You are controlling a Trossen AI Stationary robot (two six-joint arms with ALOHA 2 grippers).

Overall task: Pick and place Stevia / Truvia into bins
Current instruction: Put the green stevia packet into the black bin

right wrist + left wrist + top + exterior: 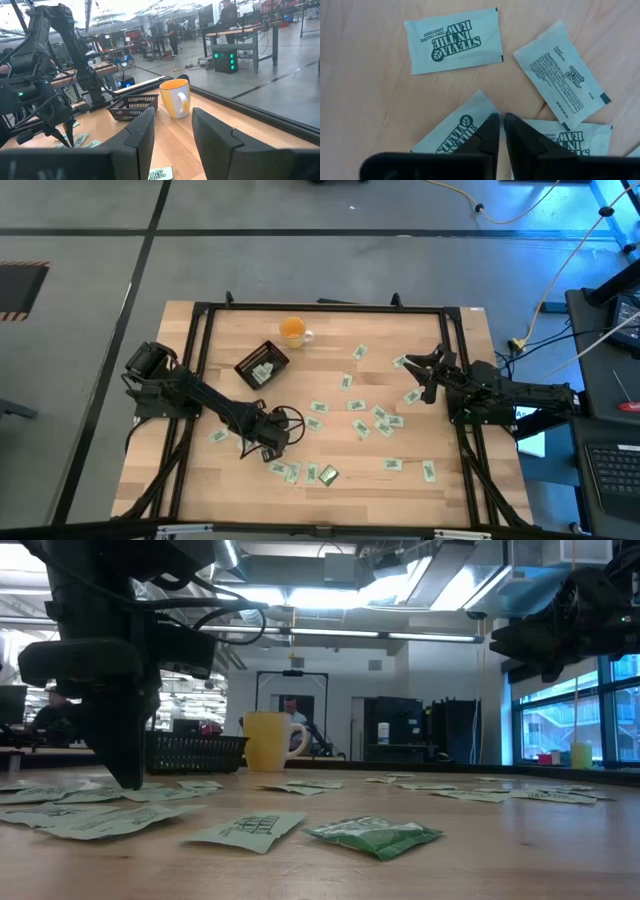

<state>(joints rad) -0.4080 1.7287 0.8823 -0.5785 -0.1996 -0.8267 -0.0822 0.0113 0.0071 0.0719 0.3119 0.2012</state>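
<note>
Sachets: many small flat rectangular paper packets (361, 427) are seen scattered over the middle and near part of the wooden desk (200, 480); a few lie inside the black tray (262, 366).
Sachet look: pale green-white paper, dark green "Stevia In The Raw" print with a leaf mark on one face (454, 41), fine text on the other (560, 75); one greener packet (375, 834) is seen near the low camera.
Tray: a shallow black mesh-walled bin, set just beside the orange cup (293, 330).
Left claw (268, 448): lowered to the desk among the sachets, fingers (490, 135) nearly closed with only a narrow slit between them, tips resting on a sachet (465, 131); nothing is seen lifted.
Right claw (428, 372): held above the desk's right side, fingers (142, 135) spread apart, nothing held.
</note>
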